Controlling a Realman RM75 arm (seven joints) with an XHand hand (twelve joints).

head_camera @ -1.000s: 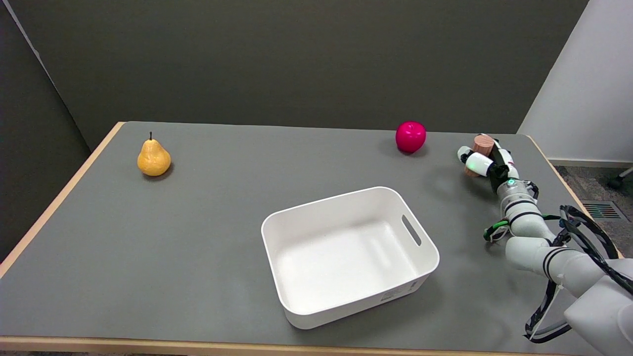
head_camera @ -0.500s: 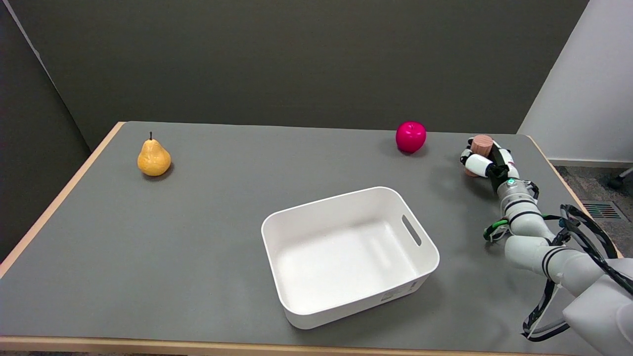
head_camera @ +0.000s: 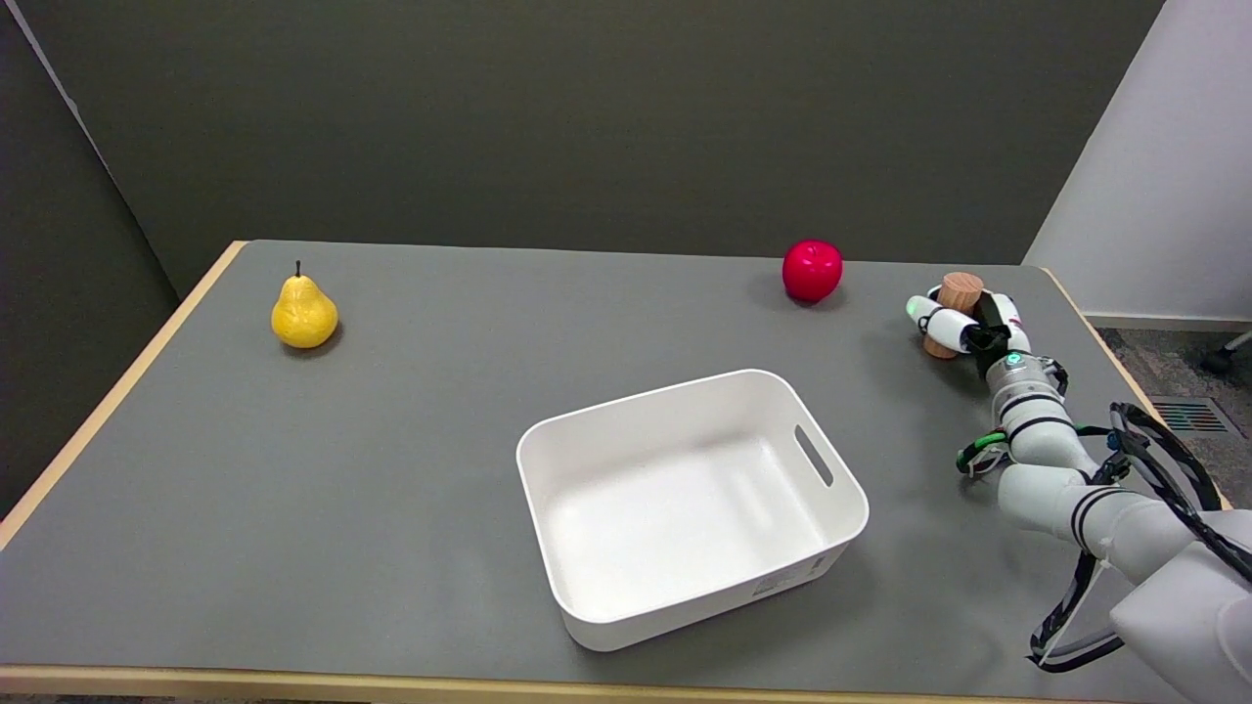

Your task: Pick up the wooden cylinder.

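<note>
The wooden cylinder (head_camera: 960, 291) stands slightly tilted near the table's far right corner. My right hand (head_camera: 968, 328) reaches it from the lower right and grips it. One white finger (head_camera: 936, 317) crosses in front of the cylinder's middle, and the others wrap behind it on the right. Only the cylinder's top and a bit of its base show. Whether its base still touches the table I cannot tell.
A red apple (head_camera: 812, 269) sits to the left of the cylinder at the far edge. A white bin (head_camera: 831, 528) with a handle slot stands at the table's centre front. A yellow pear (head_camera: 304, 313) is at the far left. The table's right edge (head_camera: 1095, 328) runs close to the hand.
The hand's fingers have shifted a little around the cylinder, and its top has moved slightly right. The picture's colours have changed; the other things stay put.
</note>
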